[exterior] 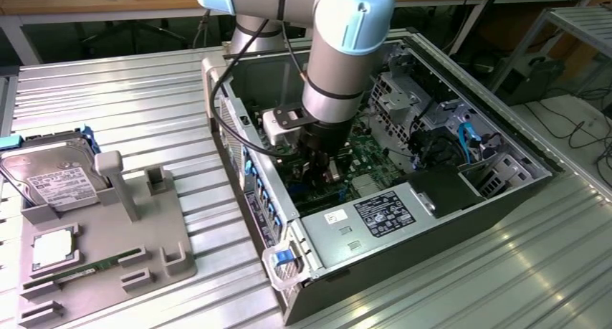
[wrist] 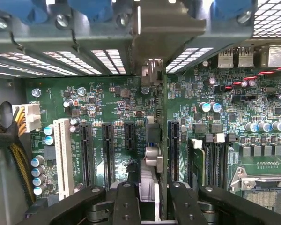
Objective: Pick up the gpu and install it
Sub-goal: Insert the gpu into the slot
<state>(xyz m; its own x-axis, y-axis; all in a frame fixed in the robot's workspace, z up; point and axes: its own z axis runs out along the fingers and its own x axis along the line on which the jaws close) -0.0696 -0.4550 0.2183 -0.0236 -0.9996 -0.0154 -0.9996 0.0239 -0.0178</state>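
Black two-finger gripper (wrist: pixel 150 197) is clamped on the thin silver-grey gpu card (wrist: pixel 163 140), held edge-on and vertical at frame centre so its edge meets the black motherboard slots (wrist: pixel 173 147). Arm sits inside the open grey computer case (exterior: pixel 383 221).

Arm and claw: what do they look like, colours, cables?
The arm is a silver-grey tube with light-blue joint caps and a thin black band near the wrist. A black cable trails off it. A pale boxy module sits at the wrist. The claw has black fingers with small screws.
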